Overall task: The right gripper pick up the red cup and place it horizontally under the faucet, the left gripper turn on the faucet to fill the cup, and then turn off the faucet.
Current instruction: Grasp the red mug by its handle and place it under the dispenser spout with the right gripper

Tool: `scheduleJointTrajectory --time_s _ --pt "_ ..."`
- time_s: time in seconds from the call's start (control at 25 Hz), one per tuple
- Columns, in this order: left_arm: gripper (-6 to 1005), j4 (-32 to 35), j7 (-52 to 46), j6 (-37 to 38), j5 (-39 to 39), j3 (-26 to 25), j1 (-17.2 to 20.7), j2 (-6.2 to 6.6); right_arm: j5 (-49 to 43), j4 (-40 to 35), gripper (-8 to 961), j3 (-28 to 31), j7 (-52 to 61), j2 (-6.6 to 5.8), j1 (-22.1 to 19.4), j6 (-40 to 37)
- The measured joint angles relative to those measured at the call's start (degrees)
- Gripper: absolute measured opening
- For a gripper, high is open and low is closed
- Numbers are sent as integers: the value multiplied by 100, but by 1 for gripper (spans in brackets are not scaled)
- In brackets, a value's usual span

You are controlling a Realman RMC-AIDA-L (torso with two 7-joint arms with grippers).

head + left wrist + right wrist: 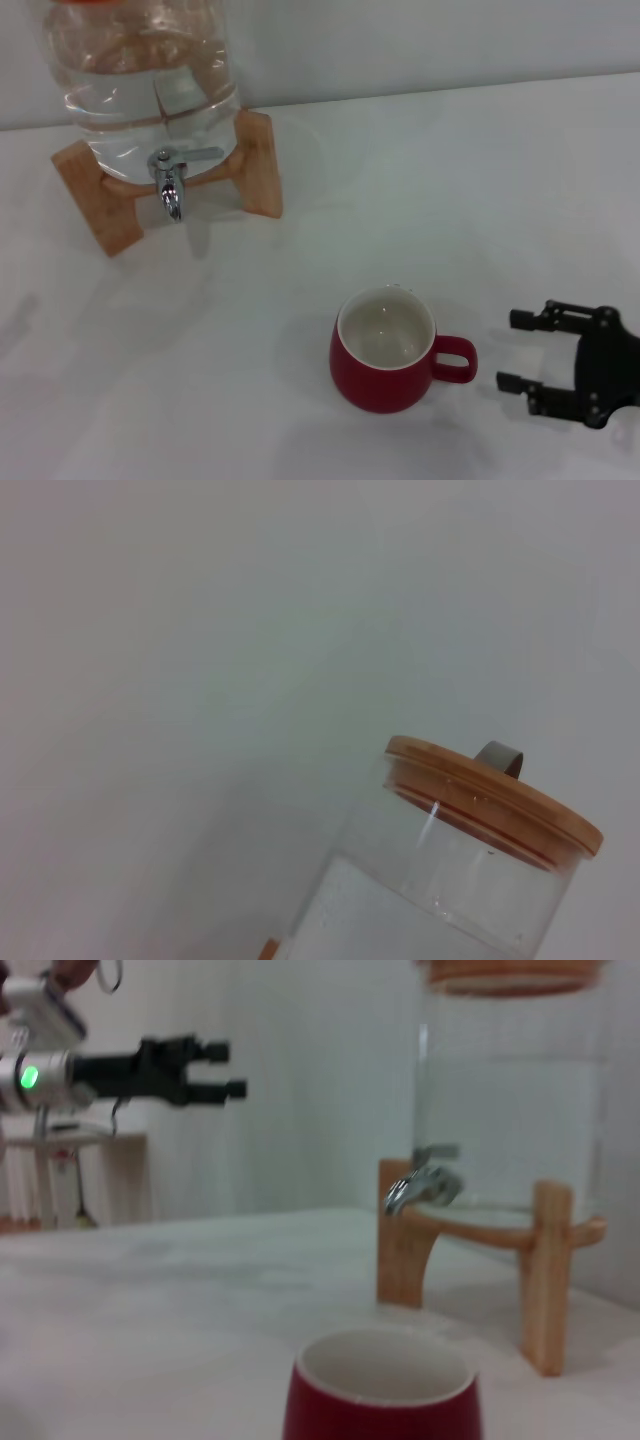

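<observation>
The right gripper (pixel 512 350) sits low over the white table (pixel 450 180), its two black fingers (pixel 522 320) spread wide apart and holding nothing. The red cup (pixel 386 352) stands upright just ahead of those fingertips, with its loop handle (pixel 455 359) turned toward them; the handle lies in line with the gap between the fingers but short of it, and nothing touches. The cup's white inside looks empty.

Well beyond the cup from the fingers stands the clear water jar (pixel 150 70) on its wooden stand (pixel 255 165). The faucet (pixel 172 178) juts from the jar's lower front, its spout pointing down and its flat lever lying to one side. In the right wrist view the cup (pixel 382 1398) is close in front, and the faucet (pixel 420 1182) and the stand (pixel 545 1260) lie farther off behind it.

The left gripper (pixel 232 1072) shows only in the right wrist view, held high in the air, well apart from the jar and from the cup. Its two fingers (pixel 212 1052) stand wide apart with nothing between them. The left wrist view shows the jar's wooden lid (pixel 495 792) and the water inside the jar (pixel 450 900) against a plain wall.
</observation>
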Motion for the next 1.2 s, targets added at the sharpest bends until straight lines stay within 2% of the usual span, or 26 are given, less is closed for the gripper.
scheduleJointTrajectory --time_s 0.32,0.84,1.2 --pt "876 2 -21 -41 2 3 -8 -3 98 -647 662 -198 -614 27 326 -433" --pt "876 7 -58 -58 1 15 -70 -6 283 -871 663 -213 -738 35 459 -612" --pt "876 7 -58 -61 1 2 -72 -6 340 -1040 663 -443 -785 41 627 -622"
